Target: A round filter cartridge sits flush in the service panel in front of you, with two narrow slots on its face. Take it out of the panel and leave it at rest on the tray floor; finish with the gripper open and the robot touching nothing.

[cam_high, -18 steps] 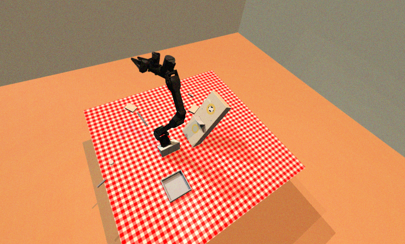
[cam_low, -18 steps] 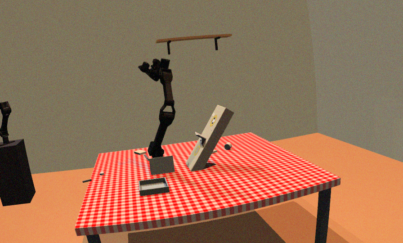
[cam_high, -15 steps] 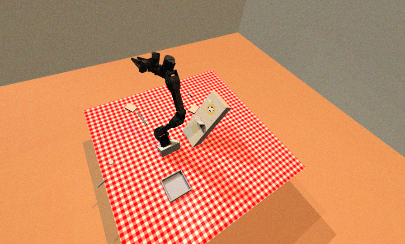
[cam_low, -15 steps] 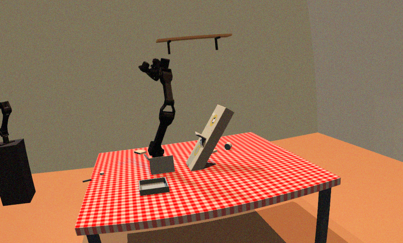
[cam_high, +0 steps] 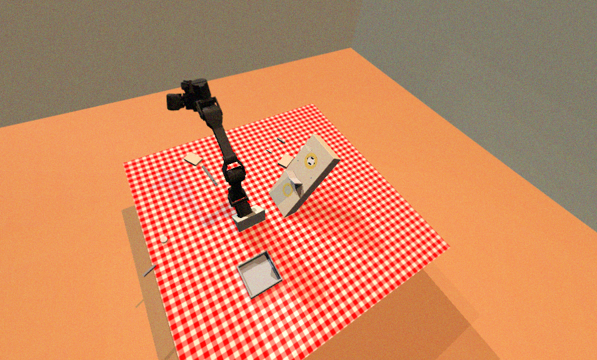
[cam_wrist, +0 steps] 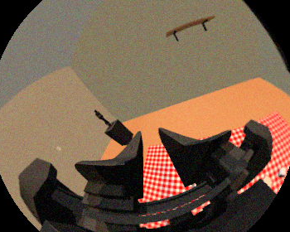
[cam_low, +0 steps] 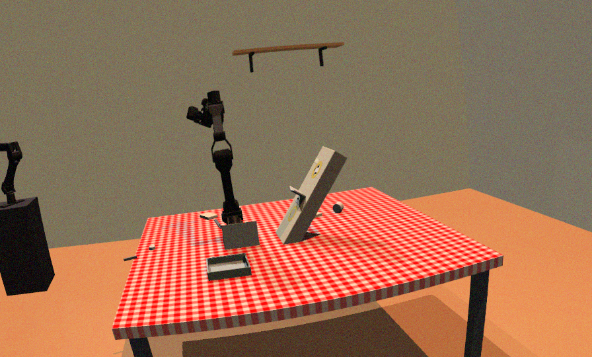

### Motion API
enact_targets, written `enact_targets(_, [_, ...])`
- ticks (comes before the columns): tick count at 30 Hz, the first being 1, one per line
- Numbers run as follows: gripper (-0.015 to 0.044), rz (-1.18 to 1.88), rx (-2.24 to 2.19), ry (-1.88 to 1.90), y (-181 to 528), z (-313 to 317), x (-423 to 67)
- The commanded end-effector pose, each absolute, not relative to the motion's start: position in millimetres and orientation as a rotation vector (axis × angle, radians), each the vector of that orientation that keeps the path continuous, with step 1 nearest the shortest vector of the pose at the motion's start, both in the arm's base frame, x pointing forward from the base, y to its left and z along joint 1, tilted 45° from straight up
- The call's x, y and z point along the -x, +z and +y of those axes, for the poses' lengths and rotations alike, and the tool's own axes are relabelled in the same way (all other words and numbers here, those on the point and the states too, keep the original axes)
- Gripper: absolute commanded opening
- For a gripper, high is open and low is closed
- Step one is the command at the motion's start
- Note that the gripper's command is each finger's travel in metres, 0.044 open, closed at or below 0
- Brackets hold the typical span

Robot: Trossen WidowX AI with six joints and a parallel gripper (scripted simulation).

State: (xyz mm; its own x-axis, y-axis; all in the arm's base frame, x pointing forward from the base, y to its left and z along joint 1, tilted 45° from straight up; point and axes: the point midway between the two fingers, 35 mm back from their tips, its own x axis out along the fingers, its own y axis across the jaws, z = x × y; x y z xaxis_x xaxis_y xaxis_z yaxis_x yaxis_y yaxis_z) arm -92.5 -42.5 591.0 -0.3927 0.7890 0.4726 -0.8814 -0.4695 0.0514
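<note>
A bare test room here: plain grey-brown walls, an orange floor (cam_low: 523, 248), one checkered-cloth surface (cam_low: 349, 266), a lone wall shelf (cam_low: 288, 48), and a second arm on a black pedestal (cam_low: 22, 244).
</note>
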Motion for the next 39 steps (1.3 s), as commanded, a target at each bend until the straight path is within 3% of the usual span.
enact_targets(1, [0.0116, -0.131, -0.476, 1.893, 584, 11, 87])
enact_targets(11, [0.0116, 0.238, -0.436, 1.48, 542, 141, -5])
enact_targets(19, [0.0116, 0.466, -0.545, 1.118, 493, 169, -126])
enact_targets(30, [0.0116, 0.671, -0.865, 0.615, 407, 88, -277])
enact_targets(39, [0.0116, 0.723, -1.295, 0.197, 324, -44, -326])
